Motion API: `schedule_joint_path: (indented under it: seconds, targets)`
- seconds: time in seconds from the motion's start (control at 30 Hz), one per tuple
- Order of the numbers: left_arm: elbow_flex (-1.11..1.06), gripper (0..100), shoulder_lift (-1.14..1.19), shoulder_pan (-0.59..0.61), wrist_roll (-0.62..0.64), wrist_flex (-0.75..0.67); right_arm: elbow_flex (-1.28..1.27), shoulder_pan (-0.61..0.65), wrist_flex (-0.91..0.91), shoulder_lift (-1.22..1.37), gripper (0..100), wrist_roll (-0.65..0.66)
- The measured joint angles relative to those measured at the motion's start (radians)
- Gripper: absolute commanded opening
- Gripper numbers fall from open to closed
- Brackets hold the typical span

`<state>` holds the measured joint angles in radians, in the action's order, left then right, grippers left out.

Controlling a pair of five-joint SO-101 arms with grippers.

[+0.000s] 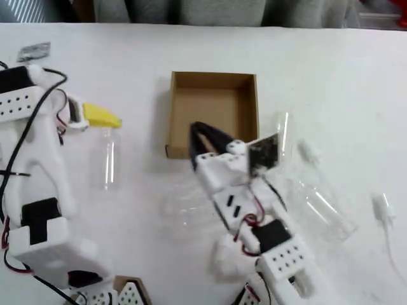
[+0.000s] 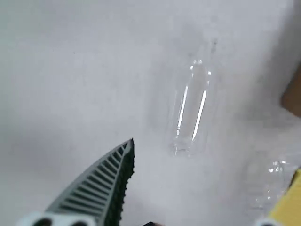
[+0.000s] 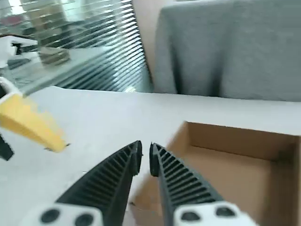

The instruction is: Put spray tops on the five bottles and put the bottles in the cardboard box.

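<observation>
The open cardboard box stands at the table's middle with nothing inside it. My right gripper hovers over the box's near left corner, and its black fingers are almost together with nothing between them. My left gripper, with one yellow finger and one grey finger, stands wide open above a clear capless bottle lying on the table. More clear bottles lie right of the box. Two white spray tops lie among them.
Another clear bottle lies in front of the box beside the right arm's body. A small grey object sits at the far left. Grey chairs stand beyond the table's far edge. Cables hang along the left arm.
</observation>
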<state>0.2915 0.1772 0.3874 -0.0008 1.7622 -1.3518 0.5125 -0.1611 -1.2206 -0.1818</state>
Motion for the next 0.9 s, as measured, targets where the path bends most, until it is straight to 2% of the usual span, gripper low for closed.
schedule_joint_path:
  seconds: [0.1,0.23,0.57,0.83,0.9]
  targets:
    - [-0.063,44,0.0,-0.017,-0.1,0.003,-0.006,-0.101,-0.226,-0.164,1.7,0.02]
    - [-0.143,32,0.0,-0.028,-0.112,-0.025,-0.031,-0.204,-0.4,-0.284,1.7,0.135]
    - [-0.285,34,0.0,-0.103,-0.112,-0.201,-0.11,-0.235,-0.417,-0.304,1.7,0.163]
    - [-0.287,34,0.0,-0.104,-0.153,-0.236,-0.114,-0.233,-0.417,-0.304,1.7,0.163]
    - [-0.287,34,0.0,-0.104,-0.118,-0.247,-0.123,-0.216,-0.417,-0.305,1.7,0.163]
